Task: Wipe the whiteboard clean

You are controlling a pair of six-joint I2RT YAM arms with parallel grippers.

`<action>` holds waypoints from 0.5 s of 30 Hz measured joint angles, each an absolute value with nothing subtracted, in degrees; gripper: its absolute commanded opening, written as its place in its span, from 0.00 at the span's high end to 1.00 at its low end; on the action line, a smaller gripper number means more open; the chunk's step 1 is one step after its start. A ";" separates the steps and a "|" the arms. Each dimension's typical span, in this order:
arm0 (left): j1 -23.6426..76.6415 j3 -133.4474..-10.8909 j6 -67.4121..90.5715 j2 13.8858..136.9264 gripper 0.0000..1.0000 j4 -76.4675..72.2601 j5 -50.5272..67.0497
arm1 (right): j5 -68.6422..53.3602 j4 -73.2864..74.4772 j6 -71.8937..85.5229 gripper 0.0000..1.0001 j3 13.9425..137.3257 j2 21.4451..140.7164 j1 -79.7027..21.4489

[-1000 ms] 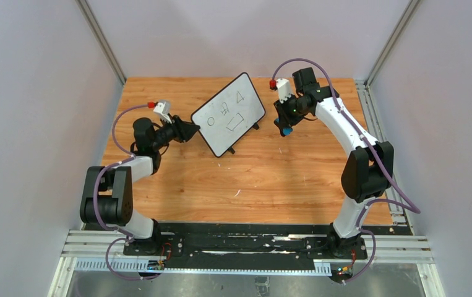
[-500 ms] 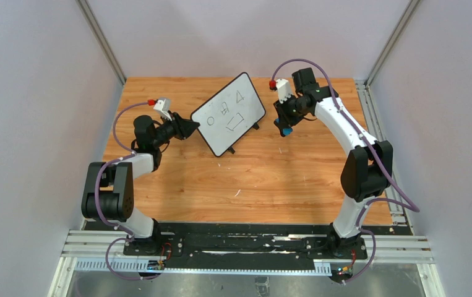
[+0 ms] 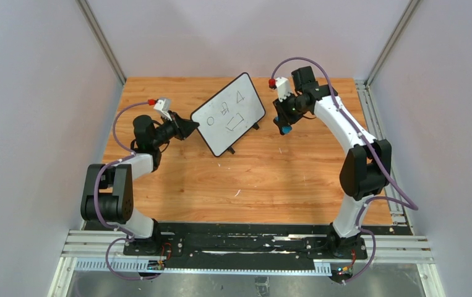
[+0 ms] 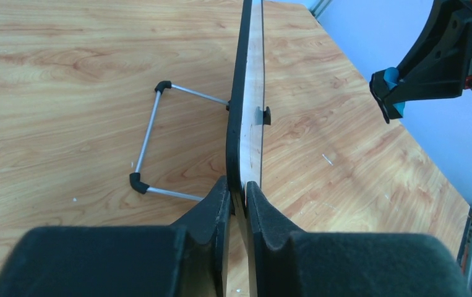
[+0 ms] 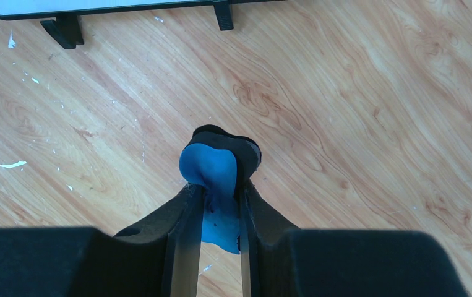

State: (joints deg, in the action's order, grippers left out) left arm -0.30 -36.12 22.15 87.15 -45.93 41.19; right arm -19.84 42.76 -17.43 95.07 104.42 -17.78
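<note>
Left wrist view: your left gripper (image 4: 238, 189) clamps the whiteboard (image 4: 255, 74) rim (thin, stiff, light); right gripper (image 5: 218, 192) jaws pinch the eraser (image 5: 211, 167).

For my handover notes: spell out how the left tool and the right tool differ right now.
The left tool is shut on the whiteboard's side edge; the right tool is shut on a blue eraser.
The left tool reaches in roughly level and touches the whiteboard; the right tool points down at the table, apart from the whiteboard, on its other side.
Both are black and shut.
</note>
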 measured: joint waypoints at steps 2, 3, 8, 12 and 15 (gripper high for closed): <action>-0.30 -36.10 22.41 86.72 0.88 -45.56 41.30 | -19.84 42.72 -17.41 0.99 95.88 104.90 -17.78; -0.30 -36.10 22.46 86.59 0.88 -45.39 41.30 | -19.84 42.63 -17.41 0.99 96.20 105.10 -17.78; -0.30 -36.10 22.50 86.19 0.90 -44.47 41.30 | -19.81 42.63 -17.41 0.99 98.13 106.56 -17.78; -0.30 -36.10 22.50 86.15 0.90 -44.21 41.30 | -19.42 42.46 -17.43 0.99 101.41 109.30 -17.78; -0.30 -36.10 22.52 86.13 0.90 -44.16 41.28 | -19.22 42.22 -17.50 0.99 105.01 112.01 -17.78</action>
State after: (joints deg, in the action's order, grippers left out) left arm -0.30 -36.10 22.52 86.13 -44.16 41.28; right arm -19.22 42.22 -17.50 105.01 112.01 -17.78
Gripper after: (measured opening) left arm 0.142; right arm 0.242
